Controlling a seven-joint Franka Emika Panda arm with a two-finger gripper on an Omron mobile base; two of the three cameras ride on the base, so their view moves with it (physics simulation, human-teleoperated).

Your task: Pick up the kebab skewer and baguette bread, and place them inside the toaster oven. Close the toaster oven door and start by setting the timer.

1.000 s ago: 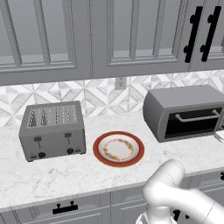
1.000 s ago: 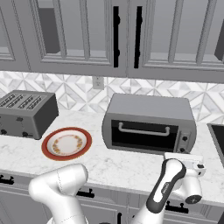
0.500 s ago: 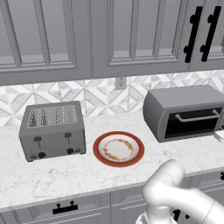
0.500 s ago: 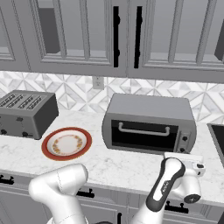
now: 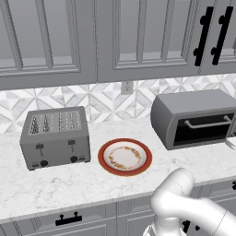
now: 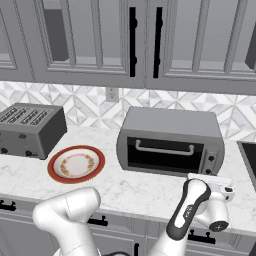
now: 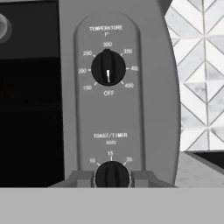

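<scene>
The toaster oven (image 5: 198,117) (image 6: 170,140) stands on the counter with its door (image 6: 162,152) closed and the window dark. In the hand view my gripper (image 7: 112,177) sits at the oven's control panel. Its two fingers (image 7: 81,178) flank the toast/timer knob (image 7: 112,174) and are shut on it. Above it, the temperature knob (image 7: 108,68) points down toward OFF. In the right base view my white hand (image 6: 212,185) sits right before the oven's right-hand panel. The kebab skewer and the baguette bread are hidden from view.
A red-rimmed plate (image 5: 125,156) (image 6: 76,164) lies bare on the marble counter left of the oven. A grey four-slot toaster (image 5: 55,136) (image 6: 27,129) stands further left. A dark sink edge (image 6: 248,157) lies right of the oven, and grey cabinets hang above.
</scene>
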